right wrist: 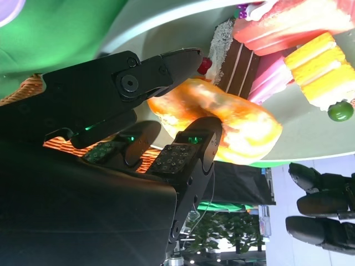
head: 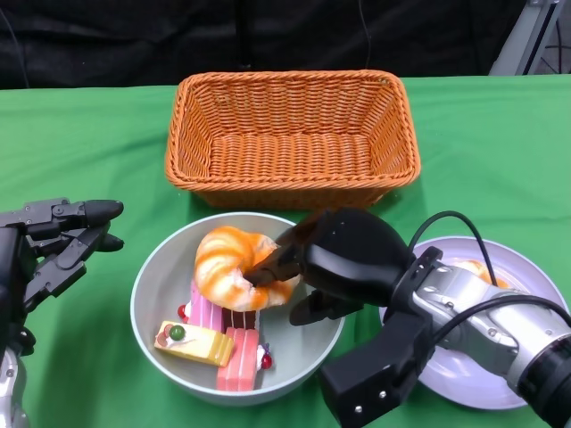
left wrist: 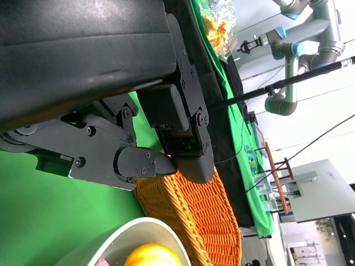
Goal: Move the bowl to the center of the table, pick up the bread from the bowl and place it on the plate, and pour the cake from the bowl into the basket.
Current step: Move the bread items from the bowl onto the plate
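Observation:
A pale bowl (head: 150, 294) sits in front of me, below the basket (head: 285, 134). It holds an orange-and-white swirled bread (head: 230, 266) on top of several cake slices: a yellow one (head: 192, 343) and pink ones (head: 237, 358). My right hand (head: 343, 259) reaches in from the right and reaches for the bread's right side. The right wrist view shows its fingers (right wrist: 166, 69) open around the bread (right wrist: 227, 119), with the cakes (right wrist: 310, 61) beyond. My left hand (head: 58, 241) hovers partly open to the left of the bowl, holding nothing. The lavender plate (head: 526, 272) lies at the right, partly hidden by my right forearm.
The empty wicker basket stands just behind the bowl, its front wall near the bowl's rim. Something orange (head: 482, 267) lies on the plate. Green cloth covers the table. The left wrist view shows the basket (left wrist: 199, 210) and bowl rim (left wrist: 125, 233) past my left fingers (left wrist: 144, 163).

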